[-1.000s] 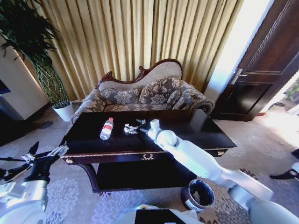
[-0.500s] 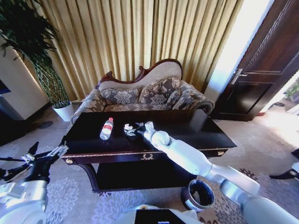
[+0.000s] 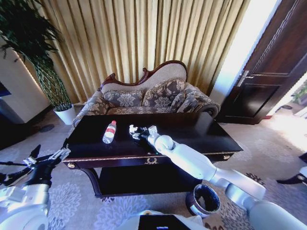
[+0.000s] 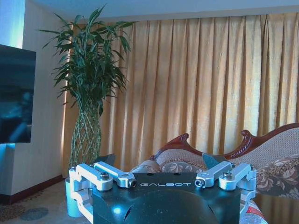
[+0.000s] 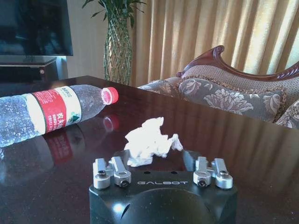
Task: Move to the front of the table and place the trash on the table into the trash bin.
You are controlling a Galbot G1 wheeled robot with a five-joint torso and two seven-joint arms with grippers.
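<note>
On the dark glossy table (image 3: 201, 129) a clear bottle (image 3: 110, 131) with a red cap lies on its side. Just right of it is a crumpled white paper wad (image 3: 132, 128). My right gripper (image 3: 136, 133) reaches across the tabletop to that wad. In the right wrist view the paper wad (image 5: 148, 141) sits between the fingers (image 5: 120, 153) of the closing right gripper (image 5: 155, 155), with the bottle (image 5: 51, 109) lying farther off on the table (image 5: 233, 140). The round dark trash bin (image 3: 205, 199) stands on the carpet at the table's front right. My left gripper (image 3: 47, 155) hangs open and idle at the lower left, beside the table.
A patterned sofa (image 3: 148, 98) stands right behind the table, with gold curtains behind it. A tall plant in a white pot (image 3: 66, 114) is at the back left and a dark door (image 3: 268, 72) at the right. The left gripper (image 4: 159, 159) faces the plant and curtains.
My right arm has reached farther left across the table, bringing the gripper from beside the paper wad to around it. The left arm and the bottle have not moved.
</note>
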